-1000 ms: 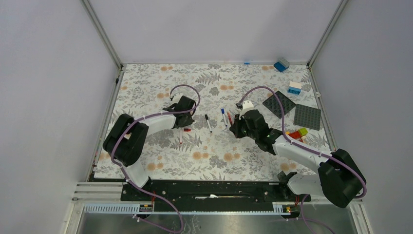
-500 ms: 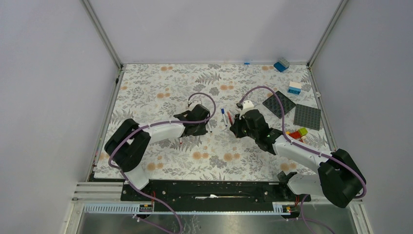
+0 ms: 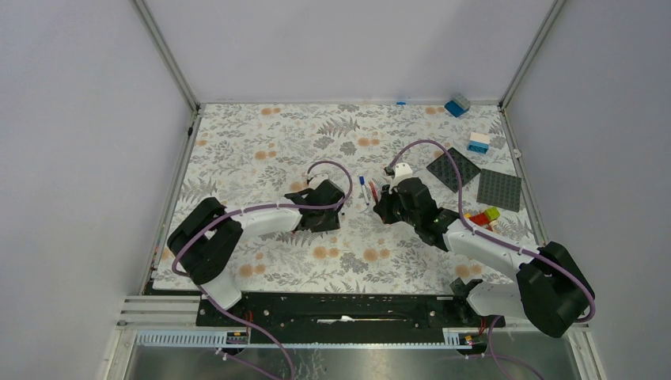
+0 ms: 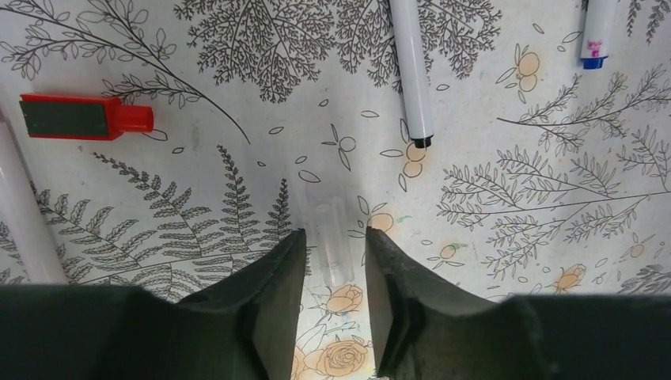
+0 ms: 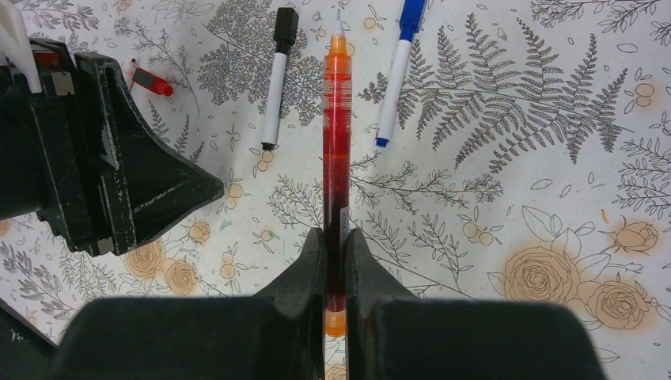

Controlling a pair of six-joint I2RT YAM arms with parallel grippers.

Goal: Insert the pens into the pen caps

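My left gripper is open and low over the mat, with a clear tube cap lying between its fingers and a gap on each side. Ahead of it are a red cap, a white pen with a black tip and a blue-tipped pen. My right gripper is shut on a red pen that points away over the mat. From above, the left gripper and right gripper stand close together mid-table.
The left gripper's black body sits just left of the held red pen. Two dark baseplates and coloured bricks lie to the right. Blue bricks sit at the far right corner.
The left arm has swung right from beside the red cap toward the table's middle, and its jaws have parted. The right arm and its red pen have not moved.
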